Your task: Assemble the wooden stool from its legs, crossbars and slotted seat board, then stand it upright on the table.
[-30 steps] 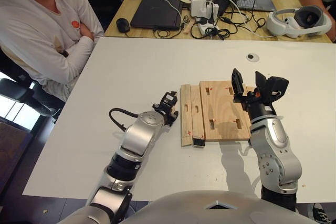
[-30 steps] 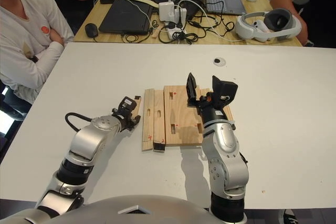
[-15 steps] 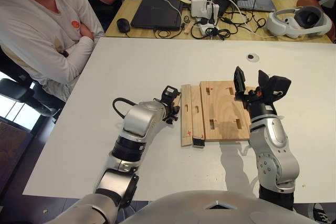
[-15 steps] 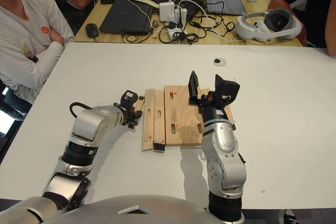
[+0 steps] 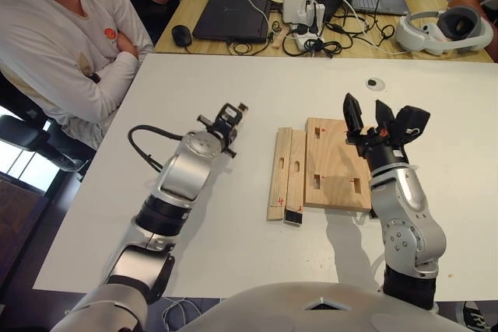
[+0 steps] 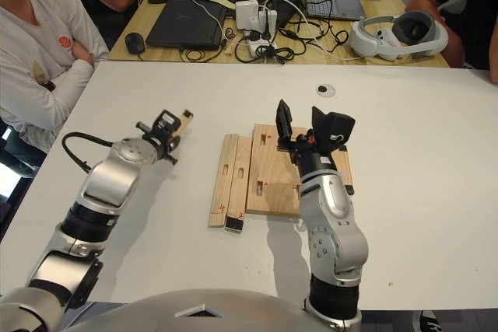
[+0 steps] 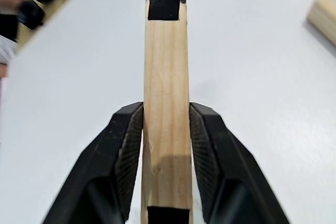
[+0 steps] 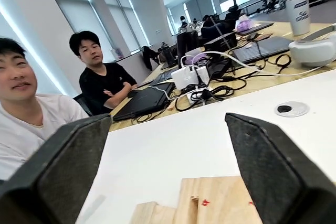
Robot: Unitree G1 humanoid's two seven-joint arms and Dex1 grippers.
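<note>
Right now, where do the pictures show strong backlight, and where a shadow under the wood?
Right wrist view: the bright windows at the back glare. Left wrist view: the stick, clamped in the left pincer, throws a faint soft shadow on the white table.

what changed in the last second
The left gripper, shut on a wooden leg, swung away from the other parts toward the robot's left. The seat board, the two slotted strips beside it and the open right gripper over the board stayed about as they were.
</note>
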